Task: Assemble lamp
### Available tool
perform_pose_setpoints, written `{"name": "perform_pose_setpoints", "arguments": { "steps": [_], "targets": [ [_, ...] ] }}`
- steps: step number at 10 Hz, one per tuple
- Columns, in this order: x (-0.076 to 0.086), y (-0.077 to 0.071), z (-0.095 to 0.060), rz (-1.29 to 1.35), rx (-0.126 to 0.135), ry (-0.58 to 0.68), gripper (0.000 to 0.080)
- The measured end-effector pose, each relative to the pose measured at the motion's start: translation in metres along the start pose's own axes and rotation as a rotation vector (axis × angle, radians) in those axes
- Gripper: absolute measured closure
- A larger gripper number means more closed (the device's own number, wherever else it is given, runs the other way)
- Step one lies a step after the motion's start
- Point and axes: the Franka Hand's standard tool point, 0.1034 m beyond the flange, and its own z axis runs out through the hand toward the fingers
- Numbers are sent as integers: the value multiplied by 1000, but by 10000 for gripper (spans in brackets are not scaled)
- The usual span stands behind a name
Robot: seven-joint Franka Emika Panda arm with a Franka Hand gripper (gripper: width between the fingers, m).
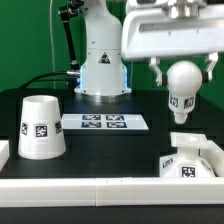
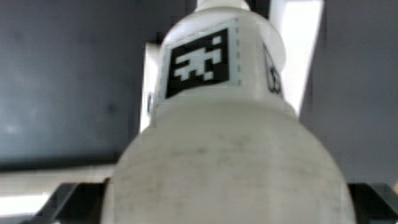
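Observation:
My gripper [image 1: 182,72] is shut on the bulb post [image 1: 182,88] and holds it in the air at the exterior view's right, its round top between the fingers, its tagged stem pointing down. In the wrist view the bulb post [image 2: 217,120] fills the frame, with a dark finger [image 2: 64,203] at each side of its round end. The flared square base [image 1: 191,160] sits on the table below and slightly in front of the post. The truncated-cone shade [image 1: 41,127] stands on the table at the exterior view's left.
The marker board [image 1: 104,123] lies flat on the black table between shade and robot pedestal [image 1: 103,60]. A low white wall [image 1: 100,185] borders the table's front edge, with a white corner piece [image 1: 4,152] at the left.

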Motion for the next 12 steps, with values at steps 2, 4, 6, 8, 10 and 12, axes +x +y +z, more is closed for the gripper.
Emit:
{"name": "perform_pose_setpoints", "arguments": {
  "steps": [2, 4, 6, 8, 10, 12],
  "targets": [
    [14, 7, -5, -30, -3, 59, 220],
    [14, 7, -4, -36, -6, 83, 220],
    [12, 7, 4, -64, -20, 173, 220],
    [29, -7, -2, -93, -7, 170, 220],
    [25, -4, 1, -95, -13, 184, 220],
    [32, -3, 3, -121, -18, 189, 220]
  ]
}}
